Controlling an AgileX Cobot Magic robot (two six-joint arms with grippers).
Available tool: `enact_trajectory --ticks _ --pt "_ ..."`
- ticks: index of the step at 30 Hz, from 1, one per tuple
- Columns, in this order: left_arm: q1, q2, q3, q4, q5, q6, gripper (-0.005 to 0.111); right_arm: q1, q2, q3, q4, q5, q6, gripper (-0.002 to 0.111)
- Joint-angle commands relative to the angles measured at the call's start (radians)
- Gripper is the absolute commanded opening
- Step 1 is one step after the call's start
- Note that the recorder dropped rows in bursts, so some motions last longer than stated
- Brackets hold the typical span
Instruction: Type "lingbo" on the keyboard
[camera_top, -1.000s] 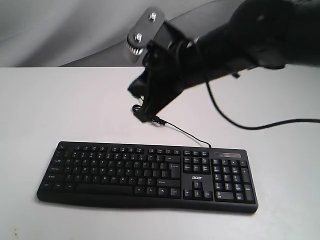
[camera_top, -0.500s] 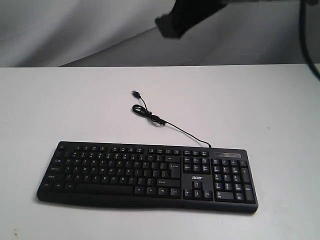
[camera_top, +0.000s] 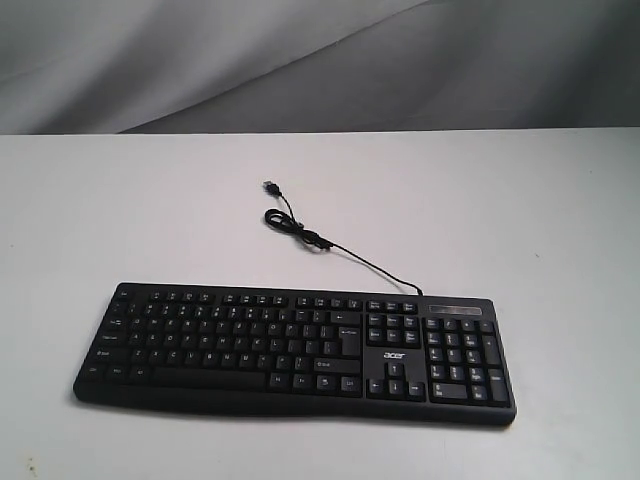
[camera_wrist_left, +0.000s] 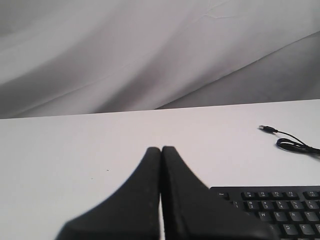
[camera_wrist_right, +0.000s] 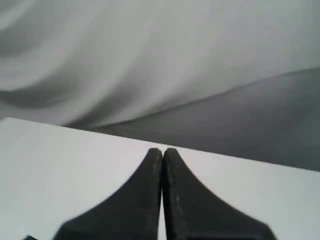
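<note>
- Keyboard sits on the near side of the bench, roughly centred, with the number pad on the right. Its USB cable curls off toward the far side and the plug lies loose.
- Progress: honestly can't call it. There's no screen and nothing is touching the keys, so "lingbo" could be untouched or finished.
- Left tool is pinched fully together, gripping nothing. Right tool, same deal.
- The exterior view gets the whole keyboard but no arms. The left wrist view catches one keyboard corner plus the plug. The right wrist view shows just bench and grey backdrop.
</note>
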Motion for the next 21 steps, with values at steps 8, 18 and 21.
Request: enact_trajectory --ticks 8,18,21 --pt "-0.005 -0.005 0.005 0.0 -0.006 -0.002 0.001 -0.201 -0.726 0.699 -0.11 -0.381 0.097 0.0" --pt "-0.005 -0.005 0.005 0.0 -0.006 -0.002 0.001 -0.216 -0.976 0.949 -0.184 -0.303 0.229 0.0" --pt "-0.005 -0.005 0.005 0.0 -0.006 -0.002 0.001 -0.239 -1.008 1.002 -0.182 -0.294 0.372 0.0"
